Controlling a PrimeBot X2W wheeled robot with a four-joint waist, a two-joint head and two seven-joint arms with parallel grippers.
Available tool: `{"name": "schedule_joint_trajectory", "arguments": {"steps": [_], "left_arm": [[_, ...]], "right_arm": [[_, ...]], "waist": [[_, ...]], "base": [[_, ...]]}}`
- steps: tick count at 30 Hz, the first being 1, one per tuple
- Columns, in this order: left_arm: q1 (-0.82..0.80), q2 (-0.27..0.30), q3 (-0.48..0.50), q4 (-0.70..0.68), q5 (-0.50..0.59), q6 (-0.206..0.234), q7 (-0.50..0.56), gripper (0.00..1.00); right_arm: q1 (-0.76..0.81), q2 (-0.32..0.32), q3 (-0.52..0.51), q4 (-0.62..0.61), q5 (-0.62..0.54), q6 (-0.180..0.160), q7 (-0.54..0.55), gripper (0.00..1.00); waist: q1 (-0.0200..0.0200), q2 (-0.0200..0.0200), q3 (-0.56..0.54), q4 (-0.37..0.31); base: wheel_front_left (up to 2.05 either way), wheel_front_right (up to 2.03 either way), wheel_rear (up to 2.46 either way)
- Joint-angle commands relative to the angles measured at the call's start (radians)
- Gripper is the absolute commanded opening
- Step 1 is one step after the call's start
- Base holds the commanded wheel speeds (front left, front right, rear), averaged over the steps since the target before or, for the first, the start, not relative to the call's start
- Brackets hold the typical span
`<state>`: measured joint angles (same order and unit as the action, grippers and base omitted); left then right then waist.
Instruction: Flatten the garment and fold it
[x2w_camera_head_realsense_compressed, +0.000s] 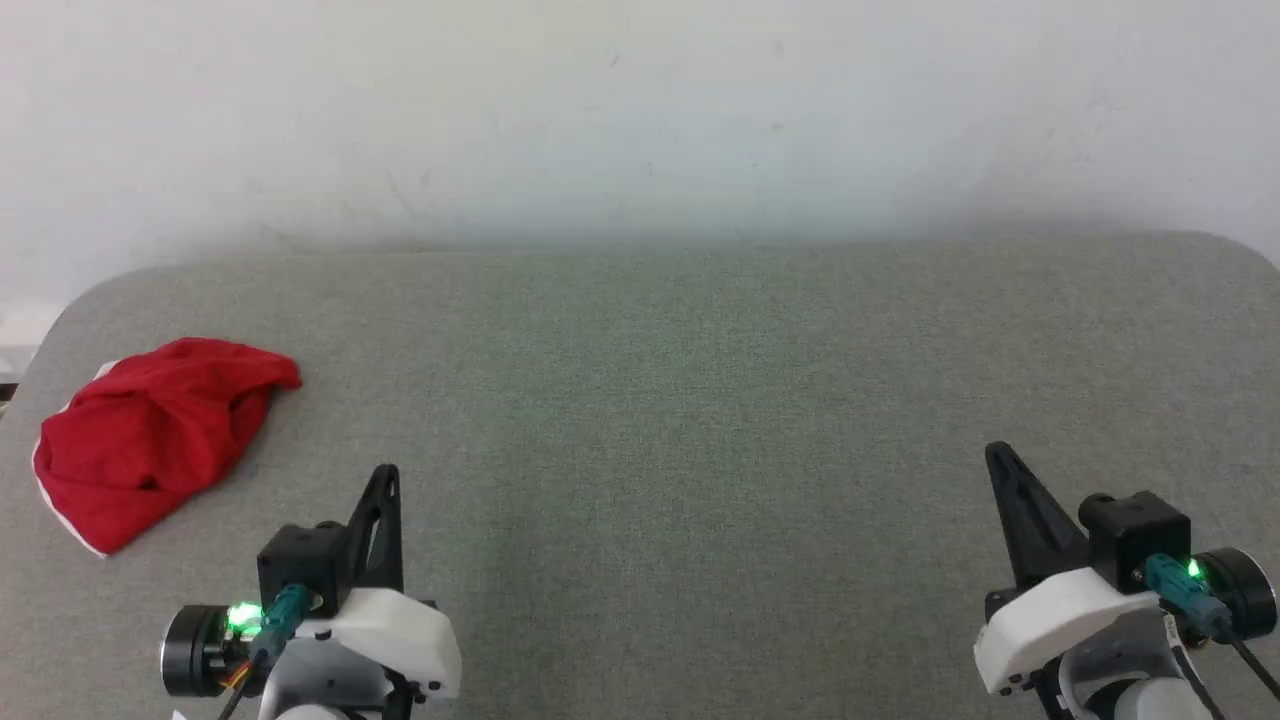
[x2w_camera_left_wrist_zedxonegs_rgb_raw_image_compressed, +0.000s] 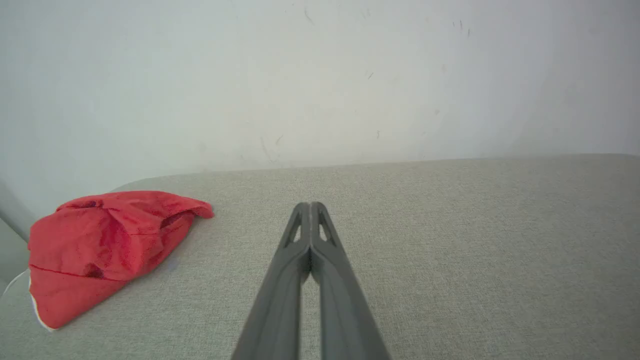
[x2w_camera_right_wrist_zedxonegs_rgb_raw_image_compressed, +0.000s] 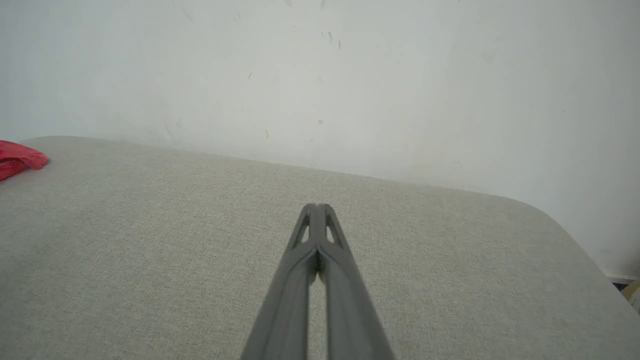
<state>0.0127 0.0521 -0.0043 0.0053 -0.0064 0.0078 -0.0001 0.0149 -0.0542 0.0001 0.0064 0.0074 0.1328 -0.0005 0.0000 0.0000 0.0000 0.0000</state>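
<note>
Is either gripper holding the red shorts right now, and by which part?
Nothing is held. The left gripper and right gripper are both shut and hold nothing; the garment lies crumpled on the table's left end, apart from both.

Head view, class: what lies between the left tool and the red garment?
Bare grey tabletop alone separates the left tool from the garment, as the head view shows.

Left claw (x2w_camera_head_realsense_compressed: 388, 472) and right claw (x2w_camera_head_realsense_compressed: 993, 452) sit low, both closed, empty.

Garment (x2w_camera_head_realsense_compressed: 150, 440) bunched: inner folds, underside hidden; in right wrist view cut by left edge, tip alone showing. Yellowish thing (x2w_camera_right_wrist_zedxonegs_rgb_raw_image_compressed: 634, 293) at that view's right edge, cropped, unidentifiable.
</note>
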Motion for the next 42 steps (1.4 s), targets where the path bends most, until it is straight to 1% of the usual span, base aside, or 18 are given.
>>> {"name": "schedule_joint_trajectory", "arguments": {"steps": [1,42], "left_arm": [[-0.013,-0.002,0.004,-0.005,0.006,-0.008,0.0,0.0],[-0.013,-0.002,0.004,-0.005,0.006,-0.008,0.0,0.0]], "right_arm": [[-0.015,0.004,0.0,-0.006,-0.007,-0.002,0.0,0.0],[-0.015,0.004,0.0,-0.006,-0.007,-0.002,0.0,0.0]], "waist": [[0.0,0.0,0.0,0.0],[0.0,0.0,0.0,0.0]], "base": [[0.0,0.0,0.0],[0.0,0.0,0.0]]}}
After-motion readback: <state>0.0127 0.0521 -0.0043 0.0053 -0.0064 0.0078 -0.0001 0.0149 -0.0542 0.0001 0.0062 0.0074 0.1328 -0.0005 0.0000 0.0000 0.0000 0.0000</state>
